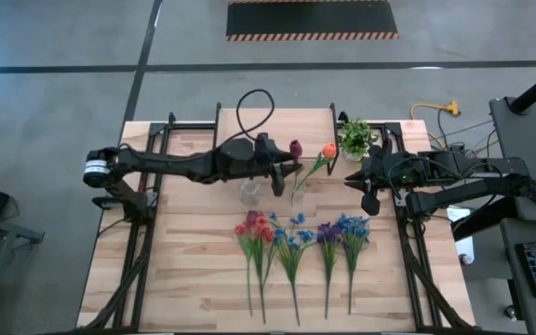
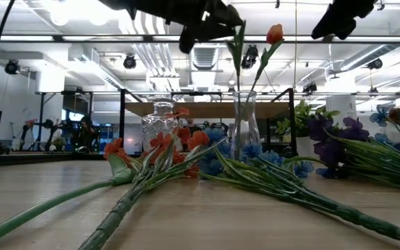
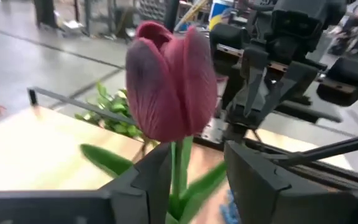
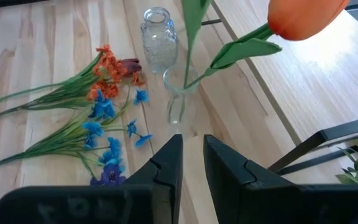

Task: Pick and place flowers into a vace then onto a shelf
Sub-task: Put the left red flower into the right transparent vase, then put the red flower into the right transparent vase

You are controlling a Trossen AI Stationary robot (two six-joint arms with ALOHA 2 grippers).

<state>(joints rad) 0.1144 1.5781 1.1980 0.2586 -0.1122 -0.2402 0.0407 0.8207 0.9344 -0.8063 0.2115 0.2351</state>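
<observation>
Left gripper (image 3: 194,177), frame centre in the high view, fingers apart around the dark red tulip (image 3: 171,87) stem; tulip and orange tulip (image 1: 328,151) stand in the glass vase (image 2: 246,133). Right gripper (image 4: 191,165) at centre right: fingers slightly apart, empty. Remaining flowers (image 1: 296,237) lie lower centre.

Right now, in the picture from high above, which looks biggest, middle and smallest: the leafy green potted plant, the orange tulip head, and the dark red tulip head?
1. Leafy green potted plant, clearly the biggest.
2. and 3. Orange tulip head and dark red tulip head look about the same size, so I won't rank them.
</observation>
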